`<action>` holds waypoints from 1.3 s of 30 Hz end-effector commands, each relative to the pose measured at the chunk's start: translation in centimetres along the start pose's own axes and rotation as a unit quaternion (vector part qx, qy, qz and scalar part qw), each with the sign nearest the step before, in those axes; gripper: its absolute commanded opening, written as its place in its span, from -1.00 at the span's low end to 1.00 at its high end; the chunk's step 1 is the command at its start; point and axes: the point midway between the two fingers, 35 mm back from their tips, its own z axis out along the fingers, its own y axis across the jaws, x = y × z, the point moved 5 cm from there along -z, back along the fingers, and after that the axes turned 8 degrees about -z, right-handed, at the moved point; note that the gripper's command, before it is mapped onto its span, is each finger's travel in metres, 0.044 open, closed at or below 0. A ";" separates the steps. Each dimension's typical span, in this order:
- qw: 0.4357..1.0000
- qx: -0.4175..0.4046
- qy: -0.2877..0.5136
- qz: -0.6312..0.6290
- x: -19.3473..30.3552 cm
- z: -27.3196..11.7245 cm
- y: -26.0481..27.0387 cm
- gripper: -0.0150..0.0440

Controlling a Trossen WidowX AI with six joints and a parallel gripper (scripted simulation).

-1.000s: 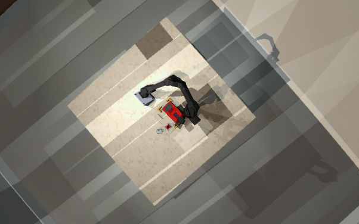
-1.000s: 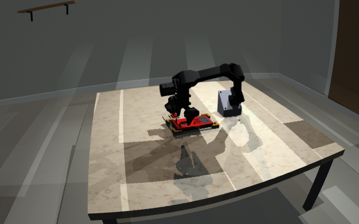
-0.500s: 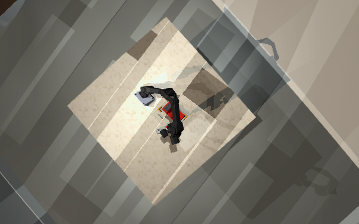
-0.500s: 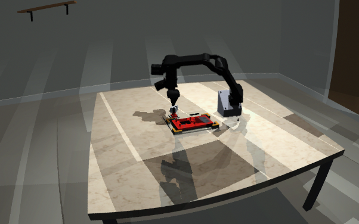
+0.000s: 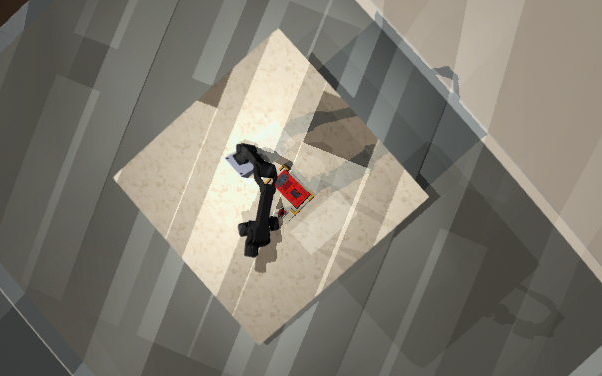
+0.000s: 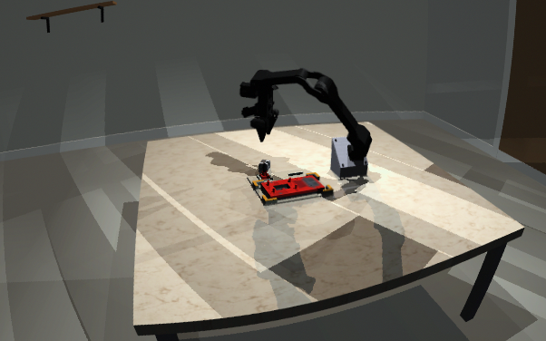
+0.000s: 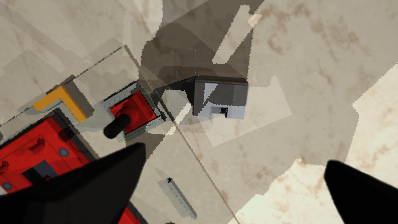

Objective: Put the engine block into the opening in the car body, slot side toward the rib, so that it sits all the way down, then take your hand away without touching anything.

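While the arm arched high over the table (image 6: pixel 188 254), the claw (image 6: pixel 264 134) hung in the air, pointing straight down, fingers spread wide and nothing between them. And look at the wrist view: both dark fingertips framed the bottom corners, well apart from each other.

Down below, the engine block (image 7: pixel 220 97), a small grey piece with a dark slot on its face, sat on the table, apart from everything else. It was nowhere near home at that point, folks. Just beside it stood a small red part in a grey holder (image 7: pixel 132 114) with a black knob poking out of it.

The red car body (image 6: pixel 293 186) lay flat in its frame with orange corner pieces (image 7: pixel 65 100), near the arm's grey base (image 6: pixel 344 160). From the exterior view, a dark opening showed in the body's top face. From above, the car body (image 5: pixel 293 189) sat right beside the arm's long black link, and the claw (image 5: pixel 253 245) sat past the body's far end from the base.

A thin grey strip (image 7: pixel 176 197) lay on the car body's clear base plate between the fingertips.
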 end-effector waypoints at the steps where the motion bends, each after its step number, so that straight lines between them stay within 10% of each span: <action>1: 1.000 -0.001 0.005 -0.001 -0.2 3.2 0.4 1.00; 39: 1.000 -0.003 0.006 -0.002 -0.1 11.6 0.6 1.00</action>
